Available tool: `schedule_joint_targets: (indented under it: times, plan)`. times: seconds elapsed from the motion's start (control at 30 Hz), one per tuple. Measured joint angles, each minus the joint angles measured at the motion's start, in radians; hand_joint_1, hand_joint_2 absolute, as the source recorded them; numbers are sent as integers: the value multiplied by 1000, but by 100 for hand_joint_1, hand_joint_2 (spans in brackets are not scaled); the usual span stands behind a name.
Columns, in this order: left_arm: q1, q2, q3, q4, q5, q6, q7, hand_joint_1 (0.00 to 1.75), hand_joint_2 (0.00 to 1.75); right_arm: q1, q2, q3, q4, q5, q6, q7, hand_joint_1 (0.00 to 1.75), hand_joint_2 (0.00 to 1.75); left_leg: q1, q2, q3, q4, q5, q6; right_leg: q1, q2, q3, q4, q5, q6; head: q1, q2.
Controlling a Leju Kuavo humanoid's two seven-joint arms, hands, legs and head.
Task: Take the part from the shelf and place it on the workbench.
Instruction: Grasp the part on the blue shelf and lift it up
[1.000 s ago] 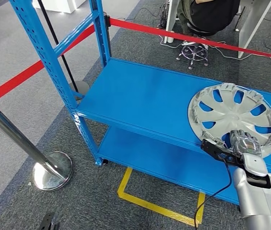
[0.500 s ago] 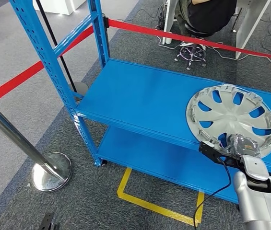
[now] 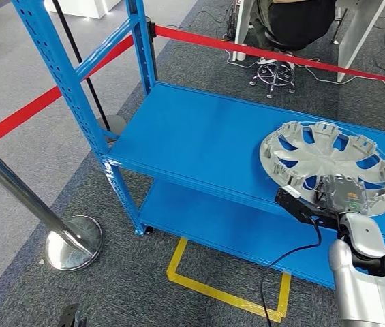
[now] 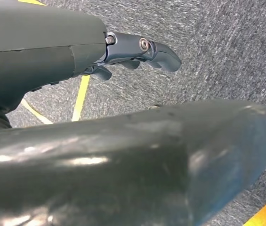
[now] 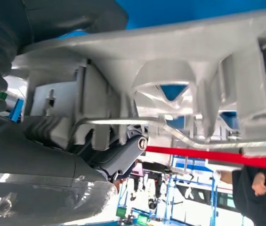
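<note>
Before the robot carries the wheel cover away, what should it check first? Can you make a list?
1. Right hand has hold of the wheel cover: ok, its fingers grip the near rim.
2. Wheel cover is off the shelf: looks ok, it sits tilted with its near edge raised; the far edge, cannot tell.
3. Grip firm enough for carrying: cannot tell, it is held at one edge.
4. Black cable at the right wrist hangs free: ok, it loops below the shelf edge.
5. Left hand out of the way: ok, it hangs over the carpet holding nothing.
6. Red barrier tape clear of the wheel cover: ok, it runs behind the shelf.
</note>
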Motion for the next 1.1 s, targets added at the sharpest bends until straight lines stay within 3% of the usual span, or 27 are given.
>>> schedule_joint_targets:
  times: [0.93, 1.07, 1.1]
  plan:
    - [6, -15, -7, -24, -2, -13, -3, 0, 0, 64, 3, 13, -213, -64, -144, -13, 175, 175, 0, 0, -1, 0, -1, 0, 0, 0, -1, 0, 0, 0, 0, 0]
    - [11, -19, -23, -33, -20, -13, -15, 0, 175, 87, 9, 13, -273, -65, -180, -15, 175, 175, 0, 0, -2, 0, -1, 0, 0, 0, -2, 0, -1, 0, 0, 0]
    - [12, -21, -25, -36, -23, -13, -18, 0, 175, 94, 11, 13, -290, -66, -188, -16, 175, 175, 0, 0, -3, 0, -1, 0, 0, 0, -3, 0, -1, 0, 0, 0]
